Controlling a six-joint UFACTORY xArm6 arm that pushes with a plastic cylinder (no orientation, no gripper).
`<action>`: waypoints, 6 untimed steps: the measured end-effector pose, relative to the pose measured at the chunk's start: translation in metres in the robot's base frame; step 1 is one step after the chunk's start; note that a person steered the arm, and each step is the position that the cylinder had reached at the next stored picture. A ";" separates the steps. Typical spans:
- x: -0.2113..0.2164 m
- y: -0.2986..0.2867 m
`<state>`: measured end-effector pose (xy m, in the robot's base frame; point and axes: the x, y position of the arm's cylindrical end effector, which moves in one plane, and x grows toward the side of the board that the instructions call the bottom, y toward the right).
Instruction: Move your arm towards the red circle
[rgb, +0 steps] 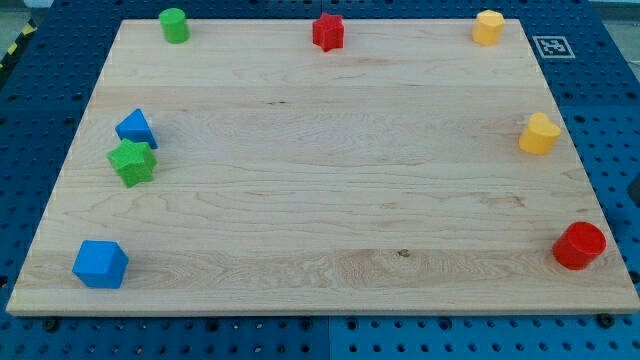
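Note:
The red circle (580, 245) is a short red cylinder near the bottom right corner of the wooden board (320, 190). My tip and the rod do not show in the camera view. A small dark shape sits at the view's right edge (636, 190), and I cannot tell what it is.
A green cylinder (174, 25), a red star (328, 31) and a yellow block (488, 27) stand along the top edge. A yellow heart-like block (539, 134) is at the right. A blue triangle (135, 128), a green star (132, 162) and a blue cube (100, 264) are at the left.

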<state>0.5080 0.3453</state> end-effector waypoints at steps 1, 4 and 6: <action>0.042 -0.002; 0.070 -0.027; 0.070 -0.092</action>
